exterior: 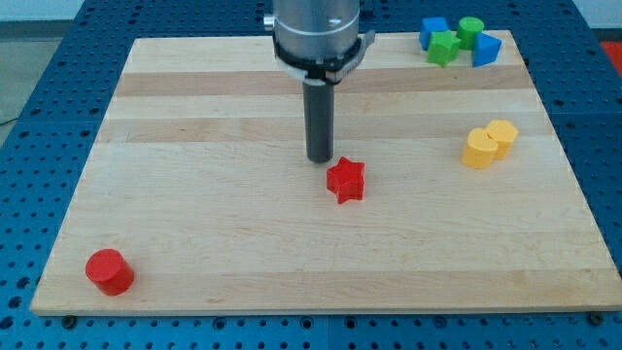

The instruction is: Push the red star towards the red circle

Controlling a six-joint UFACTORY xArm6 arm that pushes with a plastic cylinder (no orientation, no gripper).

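The red star [346,181] lies near the middle of the wooden board [194,224]. The red circle [109,271], a short cylinder, stands at the board's lower left corner. My tip [320,159] is just up and to the left of the red star, close to it or touching its upper left edge; I cannot tell which. The rod hangs straight down from the arm's grey head [316,34] at the view's top.
A yellow heart [479,149] and a yellow block [501,135] sit together at the right. At the upper right corner are a blue block [433,32], a green star [445,48], a green cylinder [470,31] and another blue block [486,50].
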